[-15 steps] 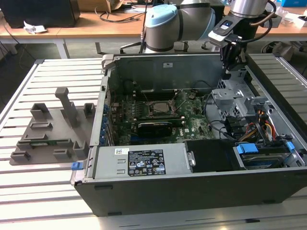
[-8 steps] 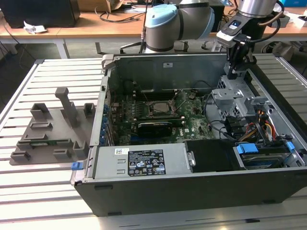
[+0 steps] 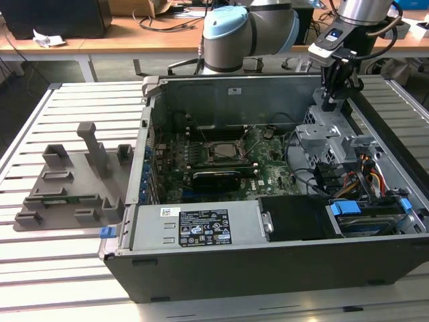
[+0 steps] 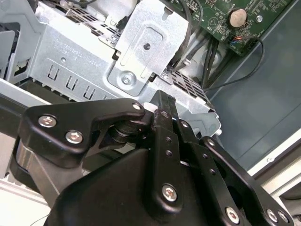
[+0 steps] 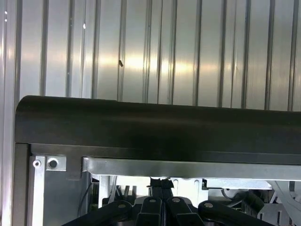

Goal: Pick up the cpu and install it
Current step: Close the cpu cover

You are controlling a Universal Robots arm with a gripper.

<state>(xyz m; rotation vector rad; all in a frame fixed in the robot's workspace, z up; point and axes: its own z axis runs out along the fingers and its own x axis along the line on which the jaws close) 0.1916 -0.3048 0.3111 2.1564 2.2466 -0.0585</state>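
The tool (image 4: 159, 106) sits closest to the lens in the second wrist view, its fingers drawn tight together. The cpu is not pinched between them. The tool hangs over the metal drive cage (image 3: 316, 134) at the exterior view's right of the computer case (image 3: 201, 268). The socket (image 3: 224, 151) lies well to the exterior view's left of it, lower down on the motherboard (image 3: 275, 178).

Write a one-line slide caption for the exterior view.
Gripper above the drive cage at the open computer case's far corner; motherboard socket and grey fixture sit toward the exterior view's left.
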